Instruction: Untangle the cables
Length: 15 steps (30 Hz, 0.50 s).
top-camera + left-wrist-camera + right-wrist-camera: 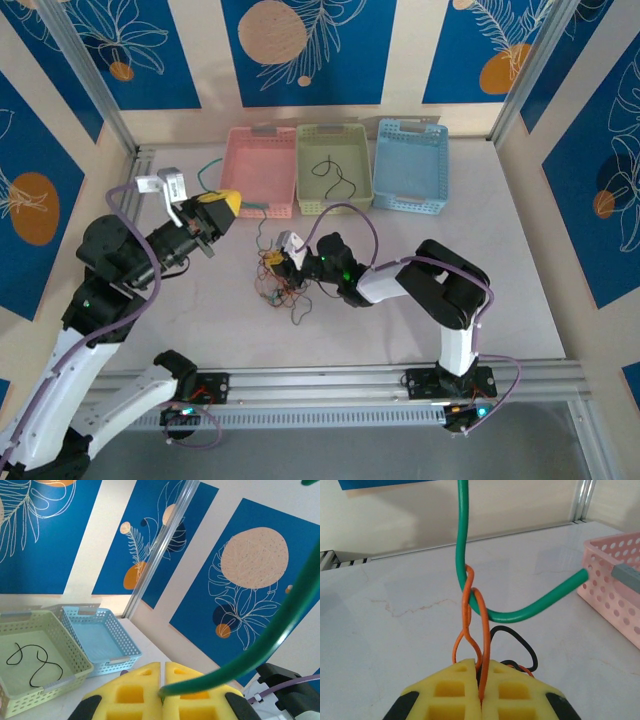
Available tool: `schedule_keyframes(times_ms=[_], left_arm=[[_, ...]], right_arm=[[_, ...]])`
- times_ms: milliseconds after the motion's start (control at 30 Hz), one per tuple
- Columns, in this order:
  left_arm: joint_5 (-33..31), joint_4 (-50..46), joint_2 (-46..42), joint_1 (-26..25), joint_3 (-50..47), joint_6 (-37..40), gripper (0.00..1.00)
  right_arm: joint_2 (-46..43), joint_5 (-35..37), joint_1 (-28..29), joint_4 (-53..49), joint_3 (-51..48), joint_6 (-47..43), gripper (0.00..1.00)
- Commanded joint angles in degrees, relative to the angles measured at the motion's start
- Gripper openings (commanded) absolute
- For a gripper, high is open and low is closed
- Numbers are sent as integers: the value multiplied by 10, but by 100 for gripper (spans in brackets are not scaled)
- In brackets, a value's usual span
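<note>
**A:** What sits on the table point(520, 300)?

**B:** Three baskets stand in a row along the far edge. The pink basket point(262, 170) is on the left, the green basket point(345, 140) is in the middle and the blue basket point(410, 160) is on the right, all close side by side.

**A:** Anything in them?

**B:** A lone black cable point(338, 172) lies in loose curls on the floor of the green basket. It is well apart from the other wires.

**A:** And the arms?

**B:** The left gripper point(163, 680) is raised in front of the pink basket. Its yellow pads are pressed together on the green cable point(462, 540). The right gripper point(481, 667) is low near the middle of the table, pinched tight on the orange cable point(466, 600).

**A:** Where are the rest of the wires?

**B:** They lie in a small tangle point(278, 285) on the table, just beside the right gripper. In the right wrist view the green cable runs down through the orange loop. It then curves off, and its cut end is at the pink basket's wall. A second black cable point(527, 647) loops on the table just behind the pads.
</note>
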Motion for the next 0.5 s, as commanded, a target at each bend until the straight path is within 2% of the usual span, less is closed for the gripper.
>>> schedule_keyframes(times_ms=[0, 233, 467], left_arm=[[12, 21, -4, 1, 23, -3, 0], [3, -45, -19, 2, 84, 28, 0], [-14, -126, -41, 2, 153, 64, 0]], right_arm=[[13, 18, -17, 6, 0, 19, 0], [16, 31, -61, -11, -17, 80, 0], [26, 55, -69, -46, -2, 95, 0]])
